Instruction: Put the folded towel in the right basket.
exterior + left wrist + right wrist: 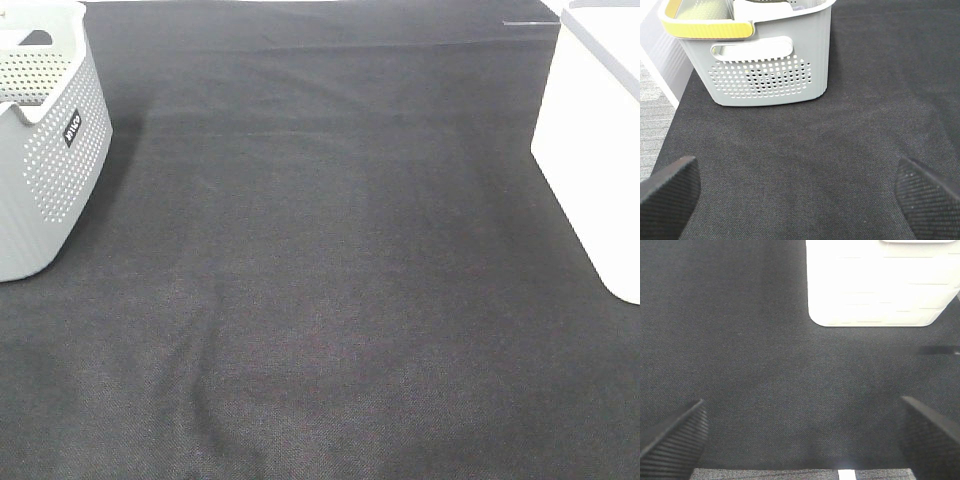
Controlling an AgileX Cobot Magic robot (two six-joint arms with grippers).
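No folded towel shows on the dark worktop [320, 280], so its direction and long axis cannot be judged, though the white basket [600, 150] stands on the right, nearer the open, empty right hand [800, 440] than the equally open left hand [800, 200].

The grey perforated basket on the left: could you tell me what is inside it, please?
The grey basket shows a yellowish-green item and something white near its rim in the left wrist view. Its walls hide the rest, so whether a towel lies there cannot be told.
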